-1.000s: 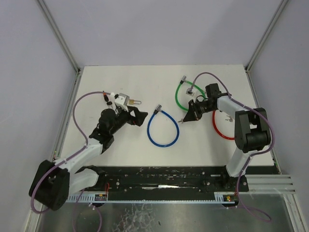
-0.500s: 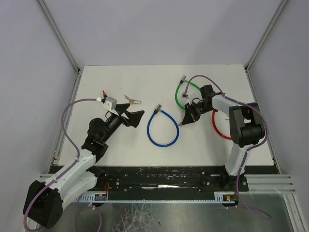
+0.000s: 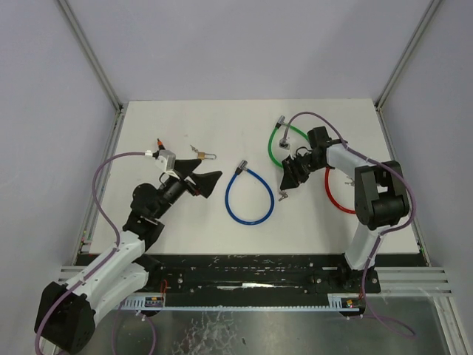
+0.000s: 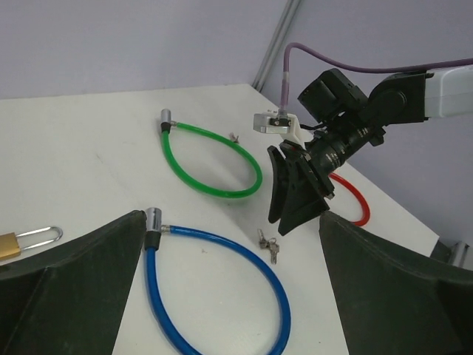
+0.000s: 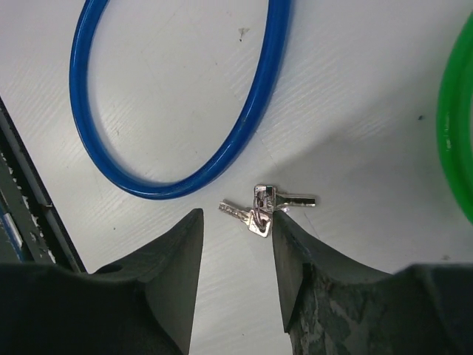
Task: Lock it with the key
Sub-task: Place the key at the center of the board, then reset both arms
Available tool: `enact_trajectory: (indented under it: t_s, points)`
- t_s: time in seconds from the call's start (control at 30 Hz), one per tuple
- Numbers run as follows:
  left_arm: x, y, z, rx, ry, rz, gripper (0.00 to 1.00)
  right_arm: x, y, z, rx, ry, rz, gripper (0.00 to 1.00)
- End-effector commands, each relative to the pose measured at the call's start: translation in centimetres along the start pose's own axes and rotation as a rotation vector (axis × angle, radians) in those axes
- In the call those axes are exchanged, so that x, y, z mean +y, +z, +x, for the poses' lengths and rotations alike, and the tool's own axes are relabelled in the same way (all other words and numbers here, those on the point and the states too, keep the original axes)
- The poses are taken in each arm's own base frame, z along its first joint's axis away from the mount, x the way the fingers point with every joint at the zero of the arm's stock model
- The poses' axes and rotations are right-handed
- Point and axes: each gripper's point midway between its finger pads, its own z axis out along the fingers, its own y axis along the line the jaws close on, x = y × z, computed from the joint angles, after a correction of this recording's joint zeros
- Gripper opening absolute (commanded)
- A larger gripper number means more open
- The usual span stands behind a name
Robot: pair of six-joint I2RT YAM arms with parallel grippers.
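Note:
A small bunch of silver keys [image 3: 281,195] lies flat on the white table. In the right wrist view the keys [image 5: 264,207] touch the tip of one finger. My right gripper [image 3: 285,177] is open just above them and holds nothing [image 5: 236,218]. A brass padlock [image 3: 201,154] lies at the back left, also at the left edge of the left wrist view [image 4: 15,242]. My left gripper [image 3: 208,180] is open and empty, just in front of the padlock [image 4: 230,218]. The left wrist view also shows the keys [image 4: 267,244] below the right gripper [image 4: 292,200].
A blue cable lock [image 3: 250,196] loops between the two grippers [image 4: 276,288] [image 5: 251,126]. A green cable lock [image 3: 275,144] [image 4: 211,192] lies behind the right gripper [image 5: 454,133]. A red cable [image 3: 336,196] lies under the right arm. A black rail runs along the near edge.
My left arm has moved up. My right gripper has opened, and the keys now lie on the table just below its tips.

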Motion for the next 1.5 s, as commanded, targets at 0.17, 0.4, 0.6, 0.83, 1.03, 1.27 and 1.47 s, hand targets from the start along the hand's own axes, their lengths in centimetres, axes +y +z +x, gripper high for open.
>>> enact_trajectory:
  t_s: [0.17, 0.4, 0.6, 0.83, 1.03, 1.27, 1.47]
  points:
    - [-3.4, -0.8, -3.8, -0.119, -0.027, 0.136, 1.0, 2.2, -5.5, -4.6, -0.127, -0.341, 0.156, 0.54]
    - [-4.9, -1.2, -5.8, -0.145, -0.047, 0.179, 1.0, 4.1, -10.0, -7.0, -0.219, -0.565, 0.283, 0.64]
    - [-4.3, -0.1, -7.8, -0.119, -0.032, 0.1, 1.0, 7.3, -15.7, -10.8, -0.347, -0.682, 0.412, 0.85]
    - [-4.9, 1.8, -13.4, -0.124, -0.016, 0.036, 1.0, 12.1, -23.5, -16.5, -0.542, -0.584, 0.529, 1.0]
    - [-5.3, 3.0, -17.0, -0.084, 0.003, -0.021, 1.0, 13.8, -29.8, -19.4, -0.74, -0.373, 0.683, 1.0]
    - [-4.9, 3.6, -20.7, -0.071, 0.071, -0.107, 1.0, 16.5, -32.4, -20.4, -0.782, -0.437, 0.69, 1.0]
    - [-4.9, 3.5, -22.0, -0.086, 0.093, -0.129, 1.0, 16.7, -34.6, -20.9, -0.881, -0.321, 0.747, 1.0]
